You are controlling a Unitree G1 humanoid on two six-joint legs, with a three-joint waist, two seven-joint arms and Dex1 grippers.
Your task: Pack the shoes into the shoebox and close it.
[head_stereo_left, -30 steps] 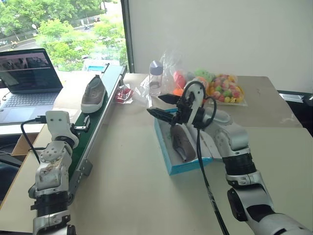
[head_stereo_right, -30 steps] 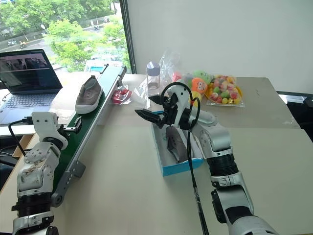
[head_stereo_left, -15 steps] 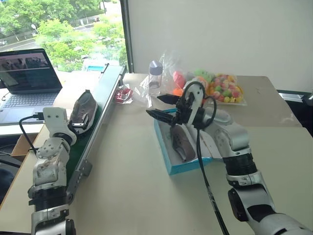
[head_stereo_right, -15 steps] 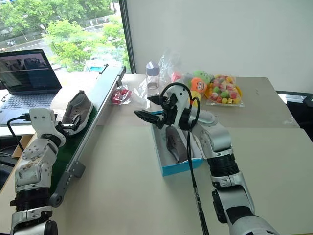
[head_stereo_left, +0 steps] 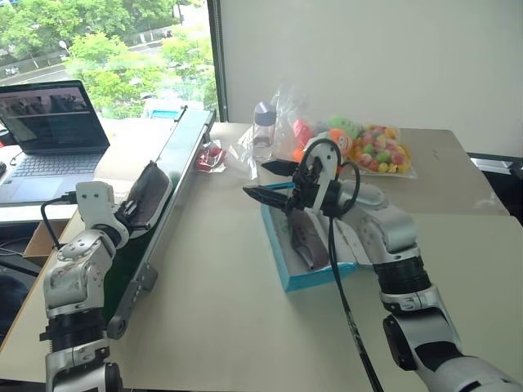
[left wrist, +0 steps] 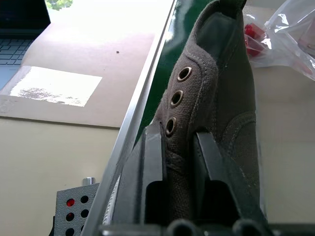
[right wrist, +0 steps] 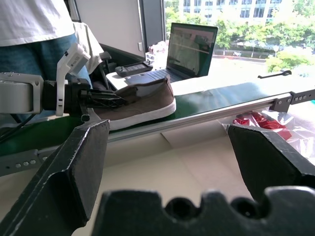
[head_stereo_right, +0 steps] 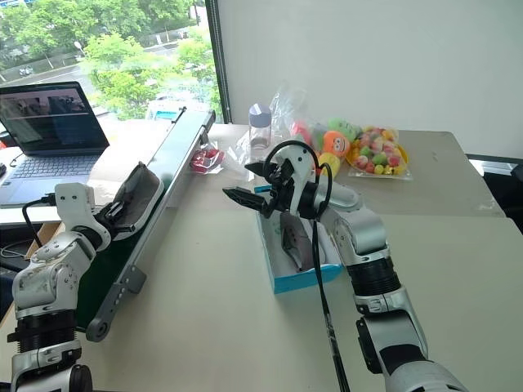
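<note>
One grey-taupe shoe point(head_stereo_left: 152, 194) lies tilted on its side on the green conveyor belt point(head_stereo_left: 174, 163) at the left. My left gripper point(head_stereo_left: 131, 211) is shut on its side wall just below the eyelets point(left wrist: 178, 87), with both fingers point(left wrist: 152, 157) clamped on the fabric. The other shoe point(head_stereo_left: 307, 238) lies inside the open blue shoebox point(head_stereo_left: 283, 271) at mid table. My right gripper point(head_stereo_left: 261, 180) hovers open above the box's far end with nothing between its fingers point(right wrist: 66, 167). My right arm hides the lid.
An open laptop point(head_stereo_left: 54, 129) stands at the far left beyond the belt. A clear bottle point(head_stereo_left: 263, 131), a red packet point(head_stereo_left: 210, 155) and a bag of colourful balls point(head_stereo_left: 377, 149) crowd the table's far side. A person point(right wrist: 29, 29) stands behind my left arm.
The shoe came down the belt to my left gripper and tipped onto its side. My left gripper closed on it. The right arm kept still.
</note>
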